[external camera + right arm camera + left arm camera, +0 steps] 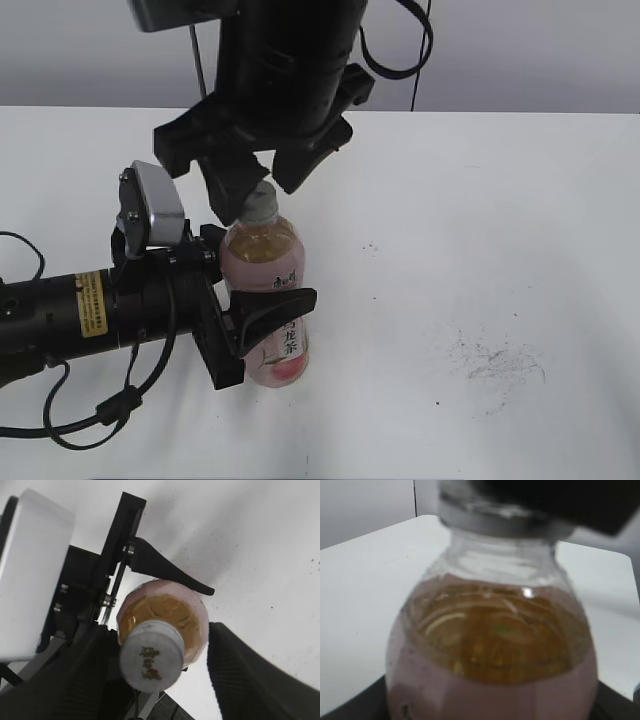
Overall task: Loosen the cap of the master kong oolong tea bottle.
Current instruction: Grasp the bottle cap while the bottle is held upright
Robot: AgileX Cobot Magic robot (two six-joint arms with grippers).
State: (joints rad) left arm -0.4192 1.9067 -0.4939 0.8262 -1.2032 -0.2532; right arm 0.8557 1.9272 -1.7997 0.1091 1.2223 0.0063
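We see the cap [151,662] sitting between the right pincer's [258,185] two fingers, which flank it with a gap on one side, so we judge that pincer open and not yet gripping. Below it, the left pincer [262,318] clamps the bottle [268,300] around its label, steadying it upright on the counter [480,220], probably so the cap can be twisted without the bottle spinning.

A plain white table [520,200] fills most of the scene, lit evenly and softly. Dark smudges and specks [495,362] mark its surface toward the right. Behind its far edge stands a bare pale grey wall [540,50].
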